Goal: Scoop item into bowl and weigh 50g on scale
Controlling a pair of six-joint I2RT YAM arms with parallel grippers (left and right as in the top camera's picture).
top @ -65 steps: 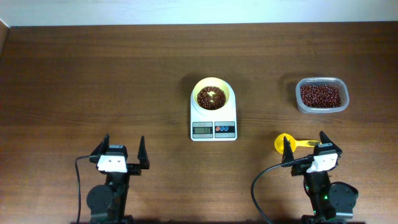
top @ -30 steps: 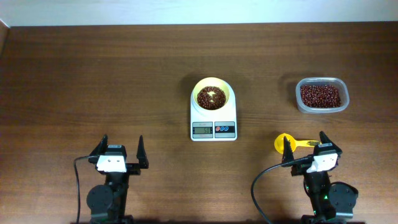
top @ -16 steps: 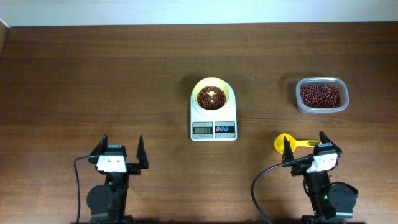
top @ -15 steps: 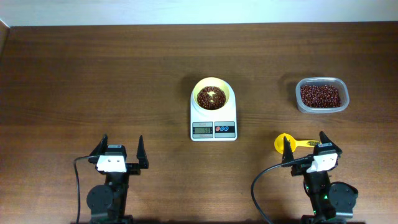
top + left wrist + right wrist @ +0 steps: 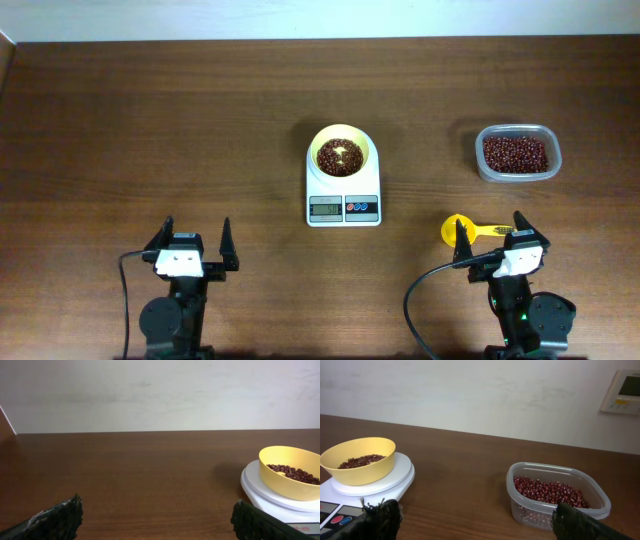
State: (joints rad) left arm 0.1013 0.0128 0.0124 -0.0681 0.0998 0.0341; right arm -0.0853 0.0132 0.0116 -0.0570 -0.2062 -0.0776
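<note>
Atop scale [image 5: 343, 187], weighing red beans [image 5: 341, 156] in bowl [image 5: 316, 150]; left hand [image 5: 198, 226], right hand [image 5: 488, 222] spread wide, empty; next: check display [image 5: 325, 208], adjust with scoop [image 5: 456, 230].

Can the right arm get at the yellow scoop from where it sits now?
Probably yes: the right gripper is open, and the yellow scoop lies well below its fingertips with nothing between them. The tub and scale stand well clear.

A dark wooden table [image 5: 150, 120] meets a plain pale wall [image 5: 150, 395] bearing a small white panel [image 5: 622, 391].
</note>
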